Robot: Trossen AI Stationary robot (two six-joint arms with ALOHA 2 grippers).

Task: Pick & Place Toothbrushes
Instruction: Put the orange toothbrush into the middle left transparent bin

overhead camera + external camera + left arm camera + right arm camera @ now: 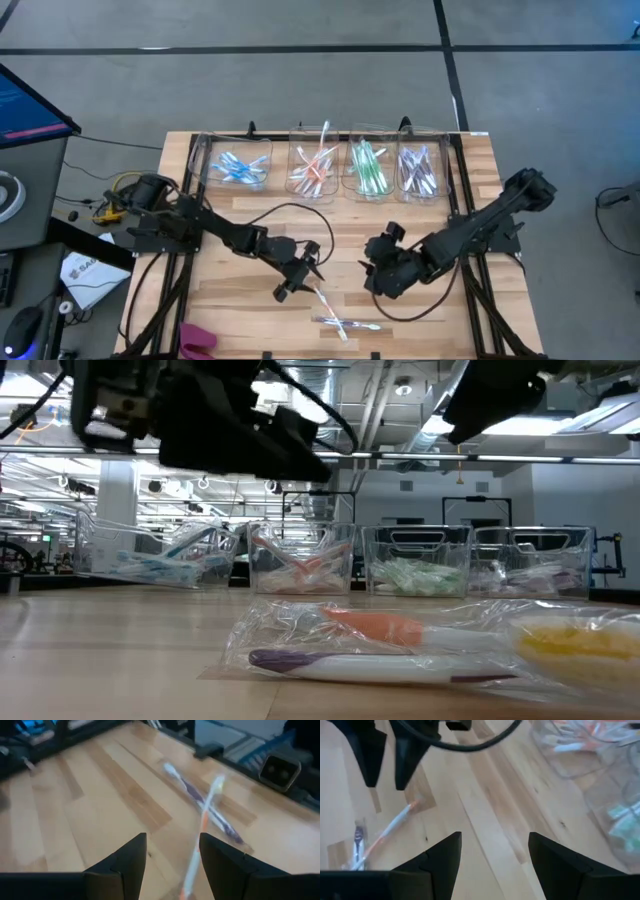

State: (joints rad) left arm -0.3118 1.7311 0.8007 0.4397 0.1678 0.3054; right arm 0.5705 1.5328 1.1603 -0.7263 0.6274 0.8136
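Observation:
Two toothbrushes lie crossed on the wooden table near its front edge: an orange one [202, 832] over a purple one [200, 800], both in clear wrapping in the low view (orange toothbrush [375, 626], purple toothbrush [350, 663]). My left gripper [172, 847] hangs open above the orange toothbrush's far end, touching nothing; in the high view it is at the pair's left [300, 283]. My right gripper [495, 845] is open over bare table to their right [376, 283], fingers empty. More toothbrushes fill the far bins.
Four clear bins stand along the far edge, holding blue [240, 168], orange [315, 170], green [368, 168] and purple [418, 170] toothbrushes. The wrapped orange toothbrush's yellow bristles lie close to the low camera. A pink object [200, 340] sits at the front left corner.

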